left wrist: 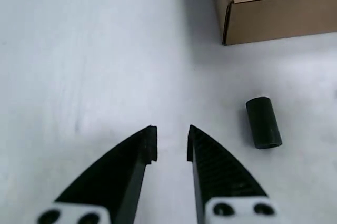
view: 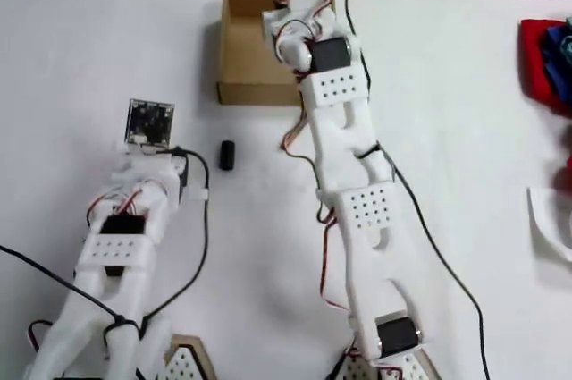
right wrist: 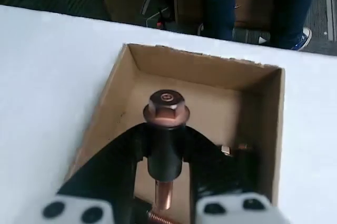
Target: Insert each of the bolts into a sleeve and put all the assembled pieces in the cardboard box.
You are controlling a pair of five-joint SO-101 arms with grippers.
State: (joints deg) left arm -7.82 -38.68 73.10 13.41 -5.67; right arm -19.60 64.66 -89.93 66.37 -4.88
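High view looks down over the table (view: 107, 40); wrist views sit close — all share the cardboard box (view: 255, 92).

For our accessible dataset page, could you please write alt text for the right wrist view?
The right gripper holds a black sleeve with a copper-coloured bolt pushed through it, above the open cardboard box. The box stands on a white table.
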